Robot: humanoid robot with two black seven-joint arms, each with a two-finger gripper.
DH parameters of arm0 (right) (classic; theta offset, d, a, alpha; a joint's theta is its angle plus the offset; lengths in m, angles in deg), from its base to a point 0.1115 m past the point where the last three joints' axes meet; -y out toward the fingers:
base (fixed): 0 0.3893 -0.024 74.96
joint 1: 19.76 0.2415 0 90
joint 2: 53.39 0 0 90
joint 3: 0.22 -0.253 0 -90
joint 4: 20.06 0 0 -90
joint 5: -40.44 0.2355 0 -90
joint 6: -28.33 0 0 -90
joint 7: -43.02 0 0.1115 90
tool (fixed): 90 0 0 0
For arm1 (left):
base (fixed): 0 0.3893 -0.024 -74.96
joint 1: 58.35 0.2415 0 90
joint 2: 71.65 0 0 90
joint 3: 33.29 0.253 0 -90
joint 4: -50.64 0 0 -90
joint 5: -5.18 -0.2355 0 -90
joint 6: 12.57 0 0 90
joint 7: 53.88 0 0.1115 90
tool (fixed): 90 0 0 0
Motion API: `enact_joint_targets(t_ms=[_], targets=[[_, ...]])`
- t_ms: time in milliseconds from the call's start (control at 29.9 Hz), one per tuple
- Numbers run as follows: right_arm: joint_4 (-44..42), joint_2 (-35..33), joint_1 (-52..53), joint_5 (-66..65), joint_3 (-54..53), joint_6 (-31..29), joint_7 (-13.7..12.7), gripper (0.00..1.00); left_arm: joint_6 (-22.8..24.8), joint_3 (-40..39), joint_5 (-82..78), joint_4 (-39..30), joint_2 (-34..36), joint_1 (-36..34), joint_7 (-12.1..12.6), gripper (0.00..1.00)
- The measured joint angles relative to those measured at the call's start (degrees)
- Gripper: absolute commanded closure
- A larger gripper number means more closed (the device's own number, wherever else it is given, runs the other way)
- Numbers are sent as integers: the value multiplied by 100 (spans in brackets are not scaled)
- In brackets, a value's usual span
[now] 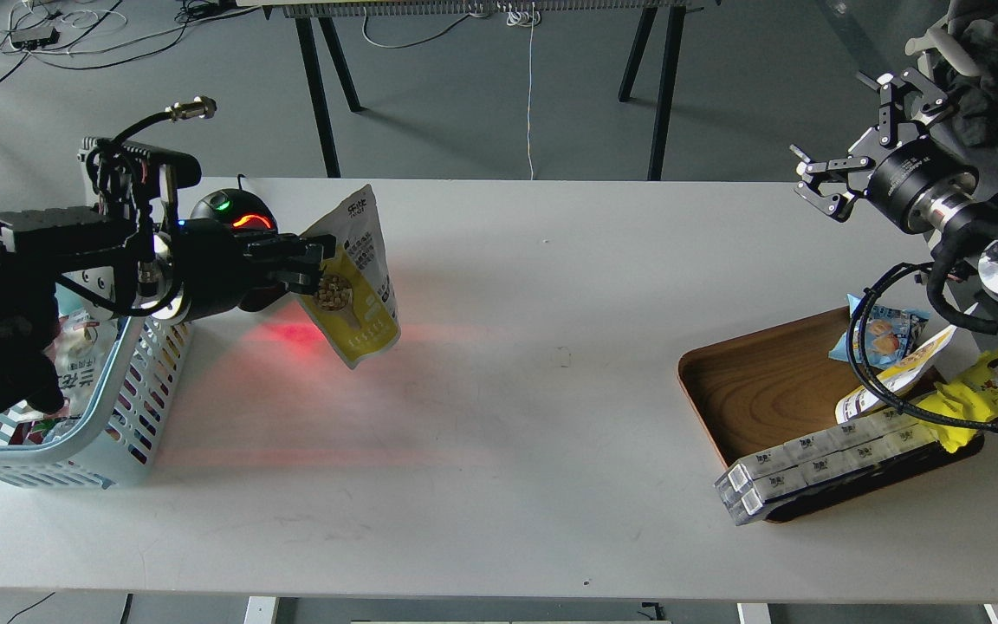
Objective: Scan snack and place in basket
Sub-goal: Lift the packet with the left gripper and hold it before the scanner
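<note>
Right now your left gripper (pixel 319 267) is pinching the snack (pixel 356 277) by its left edge, holding it off the table (pixel 534 364). You can see the pouch hanging tilted, its lower corner pointing down toward the table, with the picture of nuts and the dark text facing you. It sits just right of the scanner (pixel 235 217), whose dome shows a green light and a red-orange arc. A red glow lies on the table just below the snack and spreads faintly toward you.

Left of the snack and nearer you stands the basket (pixel 131 407), partly hidden by your left arm; packets already lie inside it. The snack is beside the basket, not over it.

Far right of the snack, your right gripper (pixel 845 152) hangs in the air with its fingers spread and nothing between them. Below it rests the wooden tray (pixel 759 381), holding a blue bag (pixel 876 334), a yellow wrapper (pixel 984 390) and a long white boxed pack (pixel 819 464) that juts over the tray's near rim.
</note>
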Motion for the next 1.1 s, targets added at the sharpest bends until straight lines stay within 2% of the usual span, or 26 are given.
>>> enact_joint_targets(t_ms=[167, 635, 869, 1103], targets=[[-1, 7, 0, 0, 0, 1, 1, 4, -196, -46, -30, 9, 5, -3, -22, 99], [-9, 10, 0, 0, 0, 27, -2, 4, -201, -255, -68, 6, 84, -110, -139, 99], [-38, 52, 0, 0, -26, 55, 4, 4, -201, -245, -662, 34, 86, -120, -326, 99], [-52, 54, 6, -4, -37, 62, 6, 4, -338, -222, -1183, 166, 18, -91, -344, 99]])
